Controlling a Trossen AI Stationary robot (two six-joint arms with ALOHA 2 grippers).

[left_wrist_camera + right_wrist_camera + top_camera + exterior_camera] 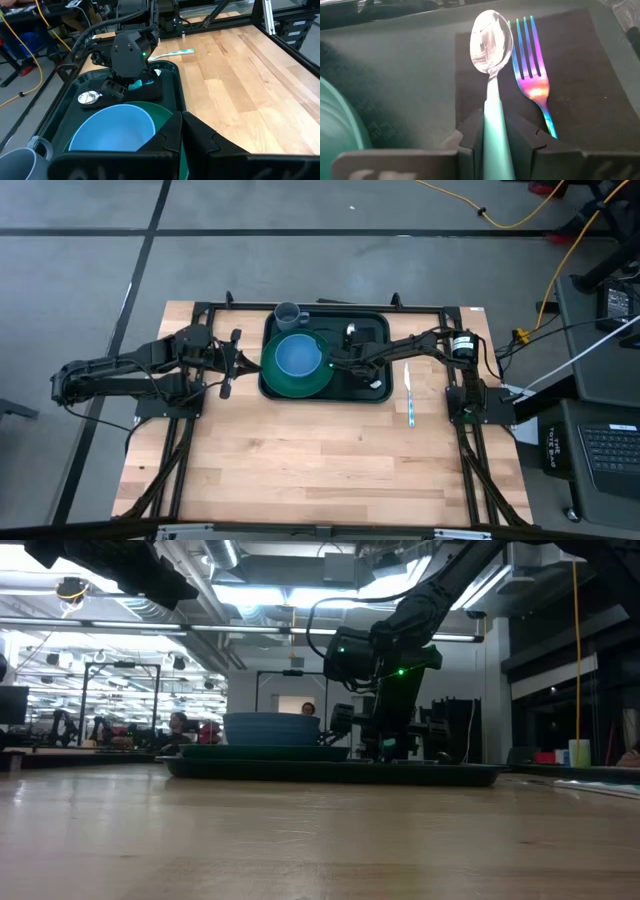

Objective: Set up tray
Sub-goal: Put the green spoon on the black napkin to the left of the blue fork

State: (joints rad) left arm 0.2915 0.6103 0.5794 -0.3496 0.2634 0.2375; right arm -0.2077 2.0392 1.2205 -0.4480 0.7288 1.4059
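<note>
Currently right gripper (495,132) pinches 1 teal-handled silver spoon (491,45) over the black rectangular mat (570,65) in the dark green plastic tray (375,323) mid-table, parallel, just beside iridescent fork (532,80); left gripper (232,362) waits beside tray, fingers closed, empty.

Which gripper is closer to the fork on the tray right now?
Right. The right gripper sits over the tray beside the fork, shut on a spoon. The left gripper waits off the tray's left side.
</note>
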